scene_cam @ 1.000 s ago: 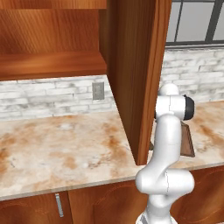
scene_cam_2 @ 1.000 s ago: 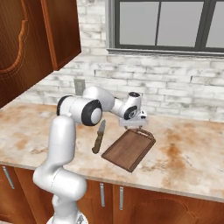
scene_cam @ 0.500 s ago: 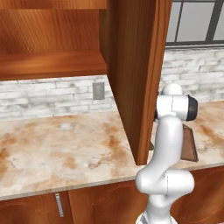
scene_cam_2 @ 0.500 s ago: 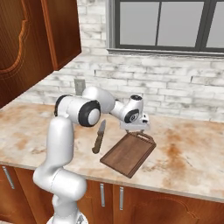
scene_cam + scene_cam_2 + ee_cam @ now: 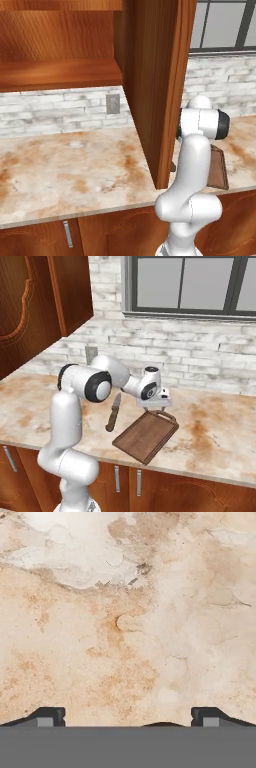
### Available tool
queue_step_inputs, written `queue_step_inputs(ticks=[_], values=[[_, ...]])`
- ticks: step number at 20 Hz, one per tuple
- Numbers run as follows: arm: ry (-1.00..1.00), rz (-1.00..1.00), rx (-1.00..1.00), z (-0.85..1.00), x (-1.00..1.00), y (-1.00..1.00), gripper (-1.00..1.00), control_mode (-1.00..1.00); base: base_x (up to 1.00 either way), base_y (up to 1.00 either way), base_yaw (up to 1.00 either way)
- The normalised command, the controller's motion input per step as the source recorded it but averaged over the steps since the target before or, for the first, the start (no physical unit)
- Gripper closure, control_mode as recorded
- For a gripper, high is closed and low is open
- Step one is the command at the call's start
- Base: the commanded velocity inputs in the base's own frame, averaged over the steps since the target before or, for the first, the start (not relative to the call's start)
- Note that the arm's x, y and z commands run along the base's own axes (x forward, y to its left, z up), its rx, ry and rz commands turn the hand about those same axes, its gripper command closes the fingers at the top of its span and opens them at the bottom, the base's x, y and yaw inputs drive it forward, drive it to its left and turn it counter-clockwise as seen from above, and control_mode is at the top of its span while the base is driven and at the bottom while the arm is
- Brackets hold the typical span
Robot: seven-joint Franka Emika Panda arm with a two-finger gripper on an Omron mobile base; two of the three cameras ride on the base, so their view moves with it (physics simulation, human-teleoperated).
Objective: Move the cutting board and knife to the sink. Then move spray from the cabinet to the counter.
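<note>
**Behind the board's handle end, pushing it toward the front edge, end effector wide open and empty**

Left base view: the arm rises at the lower right, its upper joints hiding the hand. The cutting board [image 5: 218, 167] shows as a dark-brown strip just behind the arm, flat on the table [image 5: 75, 165]. The cabinet [image 5: 150, 75] stands open, its side panel reaching down close to the arm, with a plank shelf to the left. An outlet plate [image 5: 113, 104] sits on the white brick wall.

Right base view: the end effector [image 5: 154, 404] points down, lowered against the far end of the cutting board [image 5: 146, 435], where the handle loop lies, pushing the board toward the table's front edge. Its jaws stand fully apart and grip nothing. The board stretches from the end effector toward the table's [image 5: 210, 441] front edge. The knife [image 5: 113, 412] lies flat on the table to one side of the end effector, near the board's long edge but apart from it, tip pointing away from the camera. A window [image 5: 190, 286] sits above the brick wall beyond.

Hand view: the two fingertips [image 5: 47, 717] stand far apart at the bottom, with blotched beige table [image 5: 130, 622] between and beyond them. A thin dark sliver at the bottom middle may be the board's edge; I cannot tell.
</note>
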Motion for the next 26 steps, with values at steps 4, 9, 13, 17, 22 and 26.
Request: queue_step_inputs(ticks=[4,9,13,17,22,26], values=[[0.0,0.0,-0.1,-0.51,-0.78,0.0,-1.0,-1.0,0.0,0.0,0.0],[0.0,0.0,-0.05,-0.47,-0.84,-0.02,-1.0,-1.0,0.0,0.0,0.0],[0.0,0.0,0.0,-0.42,-0.88,-0.03,-1.0,-1.0,0.0,0.0,0.0],[-0.02,0.04,0.0,-0.39,-0.89,0.0,-1.0,-1.0,0.0,0.0,0.0],[0.0,0.04,0.0,-0.36,-0.8,-0.01,-1.0,-1.0,0.0,0.0,0.0],[0.0,0.04,0.0,-0.34,-0.64,-0.02,-1.0,-1.0,0.0,0.0,0.0]])
